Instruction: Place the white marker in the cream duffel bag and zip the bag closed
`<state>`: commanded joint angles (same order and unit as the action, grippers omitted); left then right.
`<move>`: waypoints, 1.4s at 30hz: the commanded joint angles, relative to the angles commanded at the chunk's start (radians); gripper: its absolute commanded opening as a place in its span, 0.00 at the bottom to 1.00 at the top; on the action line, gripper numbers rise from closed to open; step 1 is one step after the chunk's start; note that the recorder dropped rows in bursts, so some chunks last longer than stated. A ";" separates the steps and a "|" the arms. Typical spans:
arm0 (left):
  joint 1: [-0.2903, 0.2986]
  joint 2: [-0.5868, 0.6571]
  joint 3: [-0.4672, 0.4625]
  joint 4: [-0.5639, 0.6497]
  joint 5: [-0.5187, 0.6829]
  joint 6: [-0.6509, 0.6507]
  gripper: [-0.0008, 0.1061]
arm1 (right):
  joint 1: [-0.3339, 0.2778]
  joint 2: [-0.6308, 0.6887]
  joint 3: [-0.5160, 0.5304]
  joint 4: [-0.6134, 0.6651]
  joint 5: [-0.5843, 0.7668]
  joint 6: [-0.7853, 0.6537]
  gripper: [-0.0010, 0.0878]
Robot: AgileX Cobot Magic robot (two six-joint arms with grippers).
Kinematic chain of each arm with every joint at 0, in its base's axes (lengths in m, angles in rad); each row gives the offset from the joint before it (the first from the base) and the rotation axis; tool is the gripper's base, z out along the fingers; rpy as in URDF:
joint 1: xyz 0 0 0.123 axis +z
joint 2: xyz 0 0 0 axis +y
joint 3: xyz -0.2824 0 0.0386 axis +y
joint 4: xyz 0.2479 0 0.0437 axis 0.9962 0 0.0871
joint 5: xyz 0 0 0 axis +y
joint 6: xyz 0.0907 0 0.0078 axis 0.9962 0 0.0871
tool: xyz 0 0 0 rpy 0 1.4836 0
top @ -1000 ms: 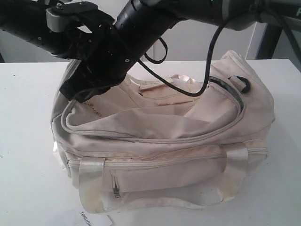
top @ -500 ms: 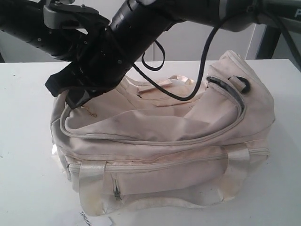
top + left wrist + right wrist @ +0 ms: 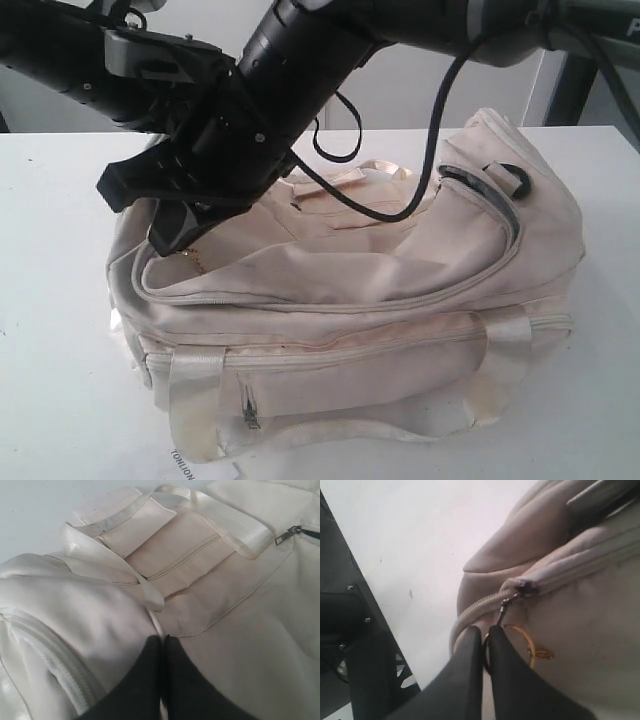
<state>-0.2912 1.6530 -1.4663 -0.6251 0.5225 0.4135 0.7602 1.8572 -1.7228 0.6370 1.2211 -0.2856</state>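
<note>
Cream duffel bag sits on the white desk, both arms crowded over its left end. The right arm reaches across the middle. Right gripper is pressed together, pinching the edge of the gold keyring that hangs from the zip pull. Left gripper is also pressed together, low on the bag's cloth. It grips nothing. The exterior view does not show it. Over the last second the right gripper's housing has swung outward and a little down toward the bag's left end, taking the keyring with it. The top flap, bunched into a ridge a second ago, now lies flatter and drawn taut. The far handle shows more plainly. The keyring itself has shifted only slightly along the zip line, so my reading is that the pull mostly took up slack rather than running the slider far. A dark gap remains at the bag's right end, so the zip does not look fully shut. Which way the slider must travel I can't tell. White marker is not visible in any view, presumably already inside the bag, unconfirmed. Paper tag at the front edge has not moved. Risk as I judge it: the ring slipping from so thin a pinch under tension.
</note>
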 joint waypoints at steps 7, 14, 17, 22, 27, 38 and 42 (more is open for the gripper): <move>0.000 0.000 0.000 0.000 0.002 0.000 0.01 | 0.000 0.000 0.000 0.004 -0.140 0.091 0.01; 0.000 0.000 0.000 0.000 0.009 0.000 0.01 | -0.007 -0.019 0.000 -0.050 -0.177 0.082 0.01; 0.000 0.000 0.000 0.000 0.010 0.000 0.01 | -0.016 -0.054 0.000 -0.072 -0.199 0.082 0.01; 0.000 0.000 0.000 0.000 0.008 0.000 0.01 | -0.021 -0.075 0.000 -0.053 -0.202 0.131 0.01; 0.000 0.000 0.000 -0.002 -0.002 -0.005 0.01 | 0.026 -0.030 0.002 -0.048 -0.205 0.170 0.01; 0.000 0.000 0.000 -0.002 -0.008 -0.018 0.01 | 0.138 0.019 0.002 -0.051 -0.161 0.203 0.01; 0.000 0.000 0.000 -0.002 -0.008 -0.018 0.01 | 0.156 0.019 0.002 -0.114 -0.095 0.205 0.01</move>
<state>-0.2912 1.6530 -1.4663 -0.6269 0.5147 0.3955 0.9164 1.8763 -1.7208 0.5226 1.1265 -0.0803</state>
